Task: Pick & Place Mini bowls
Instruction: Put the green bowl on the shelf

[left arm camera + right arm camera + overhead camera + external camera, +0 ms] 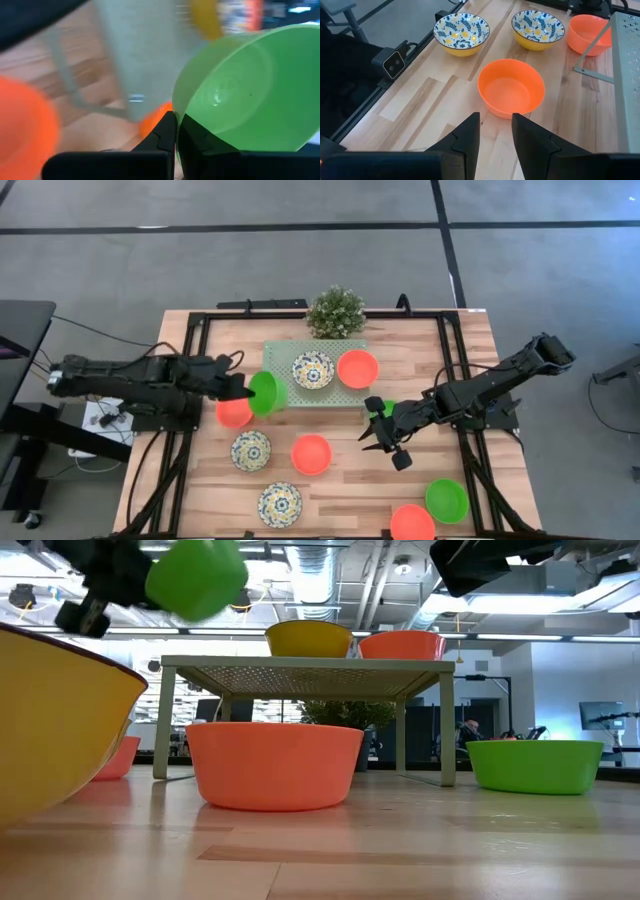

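Wooden table (200, 500), bowls scattered. Left gripper (176, 131) pinches green bowl (267, 393) by its rim, tilted, at platform (280, 352) edge. Level it, probably, before release. Right gripper (495, 131) part open over bare table beside orange bowl (511, 88).

Four cameras, one counter (400, 480).
High view looks straight down over everything; low view sits at counter height, close behind an orange bowl (274, 765), facing the platform (310, 664). Left wrist view is pressed up against a green bowl (250, 90); right wrist view looks down across that same orange bowl (511, 88).
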`<state>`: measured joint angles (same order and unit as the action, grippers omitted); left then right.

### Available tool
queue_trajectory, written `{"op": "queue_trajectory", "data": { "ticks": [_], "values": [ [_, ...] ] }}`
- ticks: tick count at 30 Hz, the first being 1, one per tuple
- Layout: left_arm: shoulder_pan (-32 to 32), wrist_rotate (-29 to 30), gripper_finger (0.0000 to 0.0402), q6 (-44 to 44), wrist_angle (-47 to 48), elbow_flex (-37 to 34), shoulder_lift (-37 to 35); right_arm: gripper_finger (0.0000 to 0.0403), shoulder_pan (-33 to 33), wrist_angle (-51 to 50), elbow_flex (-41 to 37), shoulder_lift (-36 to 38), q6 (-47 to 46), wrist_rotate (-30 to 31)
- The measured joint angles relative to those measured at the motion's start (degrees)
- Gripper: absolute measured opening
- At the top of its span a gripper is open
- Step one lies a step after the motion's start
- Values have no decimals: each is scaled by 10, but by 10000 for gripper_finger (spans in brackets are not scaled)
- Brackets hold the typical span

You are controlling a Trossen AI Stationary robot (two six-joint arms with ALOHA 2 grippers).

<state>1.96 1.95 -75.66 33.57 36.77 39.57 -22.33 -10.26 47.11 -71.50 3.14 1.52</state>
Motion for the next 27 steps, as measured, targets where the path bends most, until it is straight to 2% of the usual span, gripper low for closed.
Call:
{"op": "queue_trajectory", "data": {
  "ticks": [4, 6, 12, 18, 23, 27],
  "values": [
    [-79, -81, 5, 21, 42, 0, 9, 108, 0, 0, 0, 0, 0, 0],
    [-109, -101, 5, 40, 43, 3, 10, 108, 0, -1, 0, 0, 0, 0],
    [-180, -104, 5, 117, 58, 64, 12, 108, 0, -3, 0, 0, 0, 0],
    [-207, -92, 5, 201, 103, 167, 44, 108, 0, -7, 0, 0, 0, 0],
    [-207, -71, 5, 340, 115, 271, 83, 108, 0, -7, 0, 0, 0, 0],
    [-207, -62, 5, 473, 119, 300, 103, 108, 0, -7, 0, 0, 0, 0]
  ]
}}
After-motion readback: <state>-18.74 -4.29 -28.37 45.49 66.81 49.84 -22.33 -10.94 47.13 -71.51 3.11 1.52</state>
